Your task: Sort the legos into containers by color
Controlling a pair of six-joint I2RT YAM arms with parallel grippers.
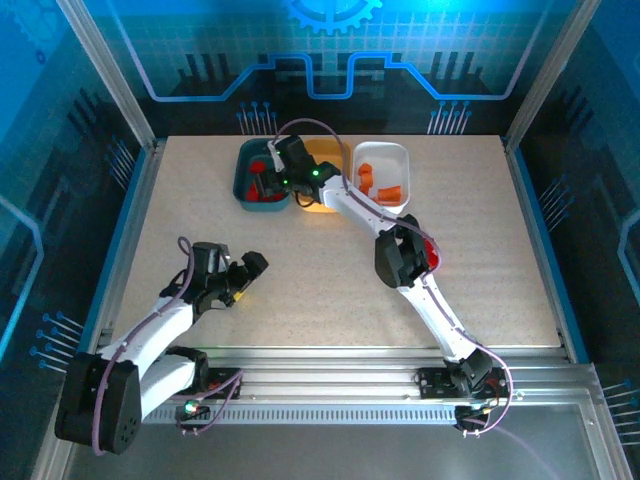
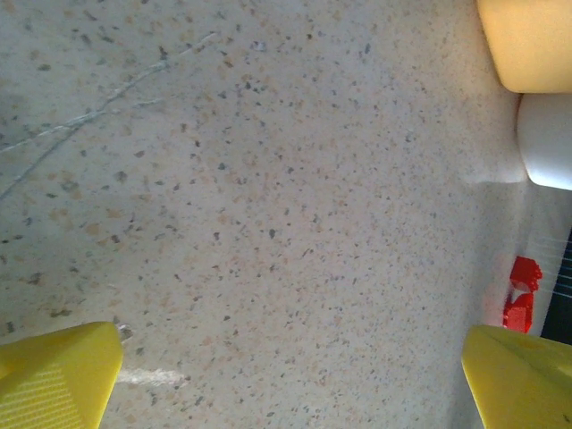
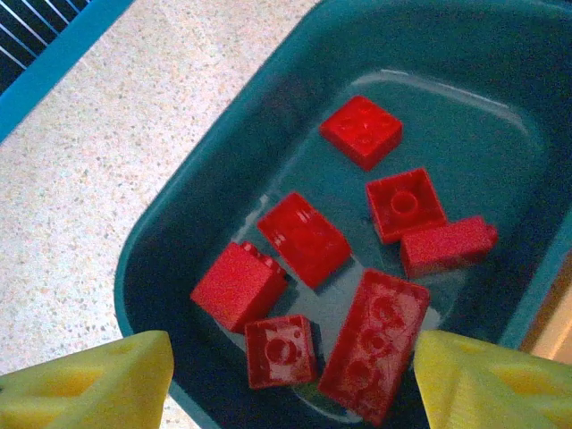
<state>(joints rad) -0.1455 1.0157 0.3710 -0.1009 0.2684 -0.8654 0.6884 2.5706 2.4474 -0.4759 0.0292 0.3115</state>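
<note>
The dark teal tray at the back holds several red legos. My right gripper hangs open just above them, nothing between its yellow fingers. The yellow-orange tray sits beside it, mostly under the right arm. The white tray holds several orange legos. A red lego lies on the table by the right arm's elbow. My left gripper is open over bare table, near left.
The speckled tabletop is ringed by blue walls, with a metal rail along the near edge. The right arm stretches diagonally across the middle toward the trays.
</note>
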